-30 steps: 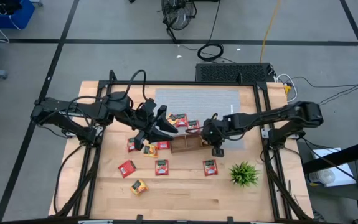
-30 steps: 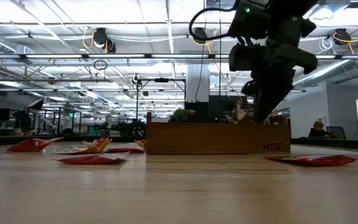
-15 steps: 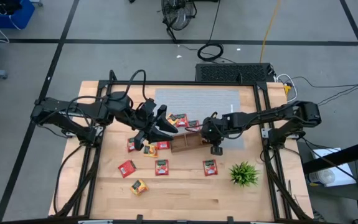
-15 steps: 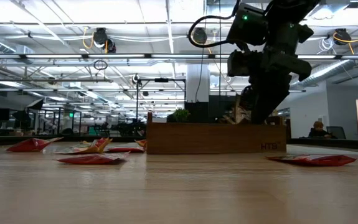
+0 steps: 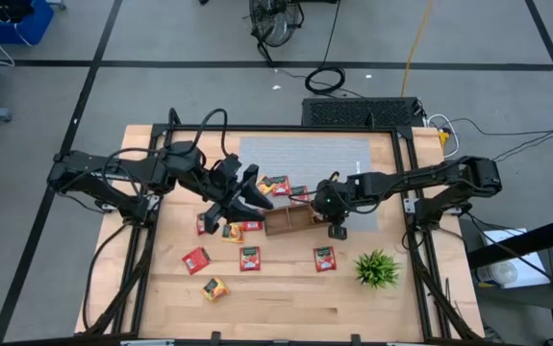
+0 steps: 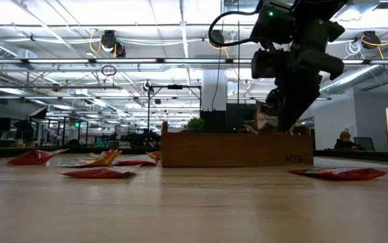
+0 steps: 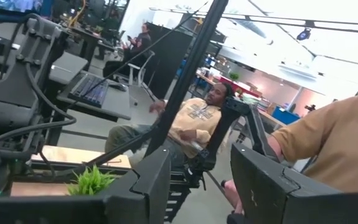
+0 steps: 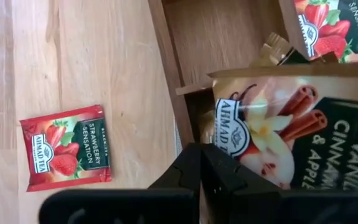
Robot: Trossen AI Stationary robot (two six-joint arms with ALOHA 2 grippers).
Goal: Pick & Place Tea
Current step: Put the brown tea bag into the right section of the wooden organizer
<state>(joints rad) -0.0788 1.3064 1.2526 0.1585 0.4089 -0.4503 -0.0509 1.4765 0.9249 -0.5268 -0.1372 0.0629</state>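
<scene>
The jaws of the right gripper [image 5: 328, 213] are pressed together above the wooden tray [image 8: 180, 89], where a vanilla sachet [image 8: 272, 134] lies; lift straight up, clear of its walls. The left gripper [image 5: 254, 195], jaws half spread, waits high above the table.

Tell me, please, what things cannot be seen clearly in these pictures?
- Tray compartments, high view: the right arm covers part of them, so the sachet count is unclear.
- Left tool, high view: too small to tell whether it holds a sachet; the left wrist view faces the room.
- Pale sachet, right wrist view: label cut off by the edge.
</scene>
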